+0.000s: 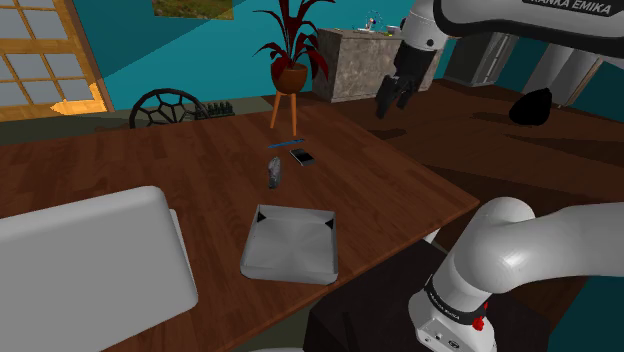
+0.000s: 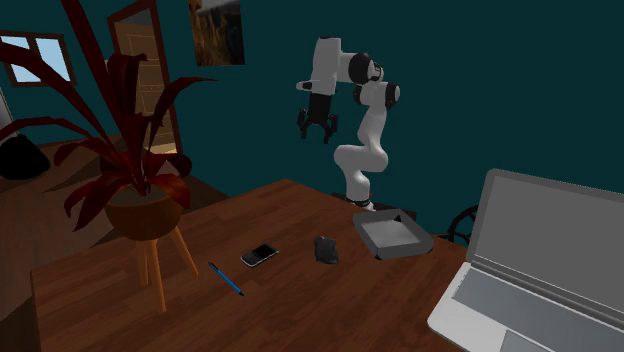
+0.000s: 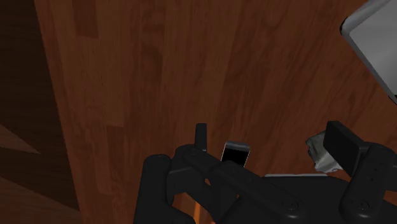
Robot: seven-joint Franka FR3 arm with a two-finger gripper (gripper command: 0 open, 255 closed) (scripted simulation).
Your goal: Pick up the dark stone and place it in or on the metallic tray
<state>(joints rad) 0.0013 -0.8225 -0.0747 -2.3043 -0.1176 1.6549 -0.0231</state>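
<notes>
wooden table (image 1: 200,170) | dark stone (image 1: 273,173) lies on it, well below the claw (image 1: 391,106) | claw spread apart

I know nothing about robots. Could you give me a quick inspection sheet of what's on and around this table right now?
Surface: brown wooden table; no spills seen.
Job's things: dark stone lying on the table, apart from the grey tray, which is empty.
Clutter: phone and blue pen near the stone; open laptop beside the tray.
Grippers: black gripper open, raised high, holding nothing.
Cables: nothing seen.
Surroundings: red-leaved potted plant on a wooden stand, teal walls, a paned window.
</notes>
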